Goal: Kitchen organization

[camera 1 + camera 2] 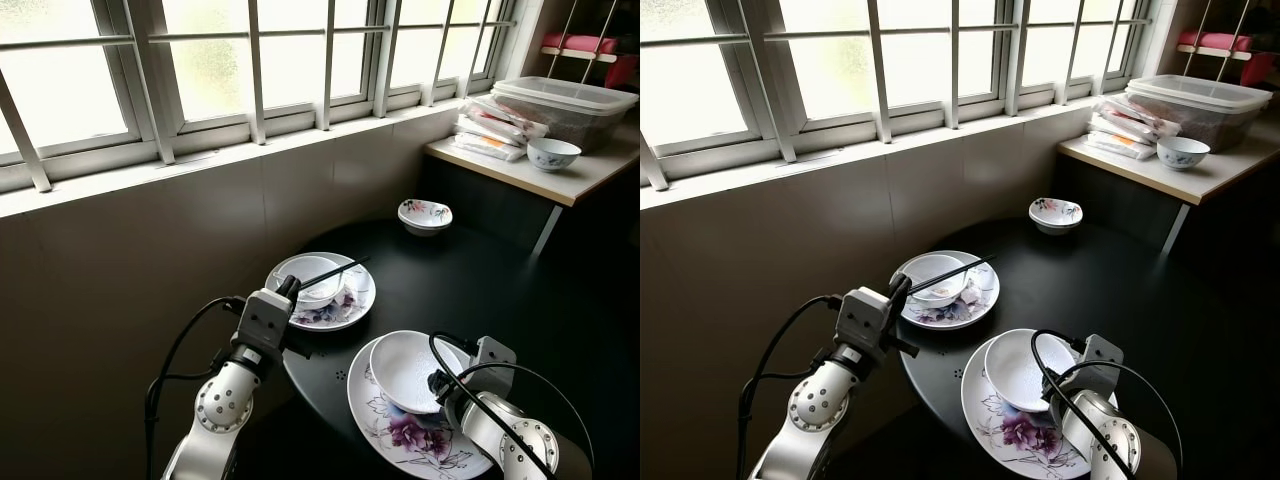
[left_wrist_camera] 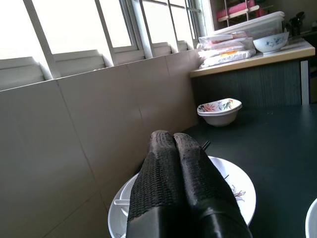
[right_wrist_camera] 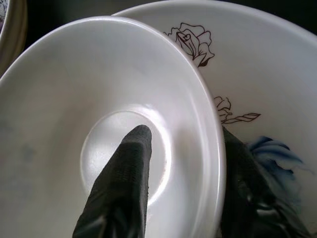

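Two flowered plates are set on the dark round tabletop [image 1: 480,280]. On the near plate [image 1: 400,435], at the near edge of the tabletop, a shallow white bowl [image 1: 405,365] is held by the right hand [image 3: 183,173]: one finger [image 3: 121,188] is laid inside the bowl and the other is placed outside its rim, against the plate, so the rim is pinched between them. The far plate [image 1: 345,305], to the left and farther back, carries a white bowl [image 1: 310,278] with a white spoon in it, and a black chopstick [image 1: 335,272] is laid across that bowl. The left hand [image 2: 171,158] is held at the near left edge of the far plate, its two fingers pressed together with nothing between them. A small flowered bowl [image 1: 425,215] is seen at the far side of the tabletop, well apart from both plates. On the pale counter [image 1: 560,180] at the far right, a blue-patterned bowl [image 1: 552,153], some flat packets [image 1: 490,135] and a clear lidded box [image 1: 565,105] are placed. A barred window [image 1: 250,60] is seen above the tiled wall.
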You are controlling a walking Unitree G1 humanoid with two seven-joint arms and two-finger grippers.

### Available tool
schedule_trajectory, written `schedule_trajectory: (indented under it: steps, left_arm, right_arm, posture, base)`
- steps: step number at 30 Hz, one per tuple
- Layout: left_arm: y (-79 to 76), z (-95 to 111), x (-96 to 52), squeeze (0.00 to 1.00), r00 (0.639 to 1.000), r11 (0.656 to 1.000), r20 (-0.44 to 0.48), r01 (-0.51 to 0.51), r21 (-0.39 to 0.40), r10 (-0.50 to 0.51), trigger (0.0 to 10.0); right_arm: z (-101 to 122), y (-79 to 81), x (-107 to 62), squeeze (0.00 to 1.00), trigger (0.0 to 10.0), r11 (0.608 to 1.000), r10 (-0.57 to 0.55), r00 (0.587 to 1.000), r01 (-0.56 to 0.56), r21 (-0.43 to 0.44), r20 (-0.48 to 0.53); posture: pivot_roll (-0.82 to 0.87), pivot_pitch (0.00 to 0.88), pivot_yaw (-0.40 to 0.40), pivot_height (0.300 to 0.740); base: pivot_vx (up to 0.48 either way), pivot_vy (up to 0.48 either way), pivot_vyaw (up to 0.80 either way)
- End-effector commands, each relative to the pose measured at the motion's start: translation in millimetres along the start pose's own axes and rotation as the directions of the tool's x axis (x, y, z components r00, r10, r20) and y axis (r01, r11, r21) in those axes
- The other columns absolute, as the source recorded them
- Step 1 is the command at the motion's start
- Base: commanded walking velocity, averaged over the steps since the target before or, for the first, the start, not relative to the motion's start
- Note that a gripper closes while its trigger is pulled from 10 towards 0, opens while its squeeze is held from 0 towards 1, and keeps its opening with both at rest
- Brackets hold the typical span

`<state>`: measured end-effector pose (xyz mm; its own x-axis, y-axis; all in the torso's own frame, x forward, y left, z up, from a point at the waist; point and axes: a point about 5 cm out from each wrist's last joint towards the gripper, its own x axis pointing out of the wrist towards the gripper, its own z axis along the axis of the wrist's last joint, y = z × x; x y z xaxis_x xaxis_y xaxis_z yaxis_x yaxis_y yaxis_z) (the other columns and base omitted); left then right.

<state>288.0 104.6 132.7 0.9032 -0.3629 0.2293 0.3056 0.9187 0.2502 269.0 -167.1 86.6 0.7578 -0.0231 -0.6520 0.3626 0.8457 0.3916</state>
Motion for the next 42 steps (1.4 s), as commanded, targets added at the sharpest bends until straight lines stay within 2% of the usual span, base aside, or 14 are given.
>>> schedule_trajectory:
  steps: [1, 7, 10, 14, 18, 20, 22, 23, 25, 27, 28, 29, 31, 42]
  left_arm:
    - [-1.1, -1, 2.2, 0.00, 1.000, 1.000, -0.015, 0.007, 0.006, -0.007, 10.0]
    - [-0.2, -2, 2.3, 0.00, 1.000, 1.000, -0.019, 0.007, 0.010, -0.006, 10.0]
    - [-0.1, -3, 2.4, 0.00, 1.000, 1.000, -0.019, 0.006, 0.012, -0.006, 10.0]
    - [0.2, -3, 2.5, 0.00, 1.000, 1.000, -0.019, 0.006, 0.013, -0.005, 10.0]
    - [0.2, -3, 2.6, 0.00, 1.000, 1.000, -0.019, 0.007, 0.015, -0.007, 10.0]
    - [0.1, -3, 2.7, 0.00, 1.000, 1.000, -0.018, 0.008, 0.015, -0.007, 10.0]
    - [0.2, -3, 2.5, 0.00, 1.000, 1.000, -0.018, 0.007, 0.015, -0.007, 10.0]
    - [0.4, -4, 2.4, 0.00, 1.000, 1.000, -0.019, 0.007, 0.016, -0.007, 10.0]
    - [1.7, -6, 1.4, 0.00, 1.000, 1.000, -0.027, 0.004, 0.017, -0.003, 10.0]
    - [3.2, -7, 0.1, 0.00, 0.999, 1.000, -0.036, 0.000, 0.018, 0.001, 10.0]
    - [3.6, -8, -0.3, 0.00, 0.999, 1.000, -0.038, -0.001, 0.018, 0.002, 10.0]
    - [3.6, -8, -0.3, 0.00, 0.999, 1.000, -0.038, -0.001, 0.018, 0.002, 10.0]
    - [6.4, -12, -3.1, 0.00, 0.997, 1.000, -0.072, -0.015, 0.008, 0.015, 10.0]
    - [11.2, -13, -7.2, 0.00, 0.996, 0.999, -0.077, -0.047, 0.007, 0.047, 10.0]
  right_arm:
    - [-22, 16.3, 1.0, 0.00, 0.0, 0.997, 0.058, 0.996, -0.054, 0.052, -0.070]
    - [-22, 20.0, 1.8, 0.00, 0.0, 0.995, 0.076, 0.995, -0.071, 0.076, -0.064]
    - [-17, 24.2, 1.3, 0.00, 0.0, 0.986, 0.108, 0.994, -0.103, 0.128, -0.030]
    - [-12, 28.2, -0.9, 0.00, 0.0, 0.980, 0.135, 0.991, -0.135, 0.145, 0.009]
    - [3, 33.5, -6.3, 0.00, 0.0, 0.955, 0.187, 0.974, -0.211, 0.208, 0.130]
    - [8, 35.1, -8.3, 0.00, 0.0, 0.948, 0.204, 0.965, -0.237, 0.214, 0.167]
    - [19, 40.4, -13.9, 0.00, 0.0, 0.931, 0.247, 0.936, -0.301, 0.205, 0.252]
    - [25, 43.3, -17.2, 0.00, 0.0, 0.923, 0.268, 0.918, -0.332, 0.197, 0.291]
    - [40, 50.1, -26.5, 0.00, 0.0, 0.920, 0.309, 0.864, -0.377, 0.105, 0.398]
    - [50, 53.6, -32.5, 0.00, 0.0, 0.929, 0.327, 0.821, -0.369, -0.002, 0.467]
    - [52, 54.2, -33.7, 0.00, 0.0, 0.933, 0.332, 0.810, -0.359, -0.038, 0.483]
    - [52, 54.2, -33.7, 0.00, 0.0, 0.933, 0.332, 0.810, -0.359, -0.038, 0.483]
    - [56, 58.9, -38.6, 0.00, 0.0, 0.920, 0.377, 0.762, -0.374, -0.117, 0.526]
    - [61, 64.1, -40.9, 0.00, 0.0, 0.902, 0.431, 0.693, -0.350, -0.253, 0.577]
  posture:
    - [0.01, 0.000, -0.022, 0.740]
    - [0.01, 0.000, -0.023, 0.740]
    - [0.01, 0.000, -0.023, 0.740]
    - [0.02, 0.000, -0.022, 0.740]
    - [0.01, 0.000, -0.020, 0.740]
    - [0.01, 0.000, -0.020, 0.740]
    - [0.01, 0.000, -0.020, 0.740]
    - [0.01, 0.000, -0.018, 0.740]
    - [0.01, 0.000, -0.017, 0.740]
    - [0.01, 0.000, -0.016, 0.740]
    - [0.01, 0.000, -0.016, 0.740]
    - [0.01, 0.000, -0.016, 0.740]
    - [0.02, 0.000, -0.017, 0.740]
    - [0.03, 0.000, -0.023, 0.740]
  base:
    - [0.000, 0.000, 0.00]
    - [0.000, 0.000, 0.00]
    - [0.000, 0.000, 0.00]
    - [0.000, 0.000, 0.00]
    - [0.000, 0.000, 0.00]
    - [0.000, 0.000, 0.00]
    - [0.000, 0.000, 0.00]
    - [0.000, 0.000, 0.00]
    - [0.000, 0.000, 0.00]
    - [0.000, 0.000, 0.00]
    - [0.000, 0.000, 0.00]
    - [0.000, 0.000, 0.00]
    - [0.000, 0.000, 0.00]
    - [0.000, 0.391, 0.80]
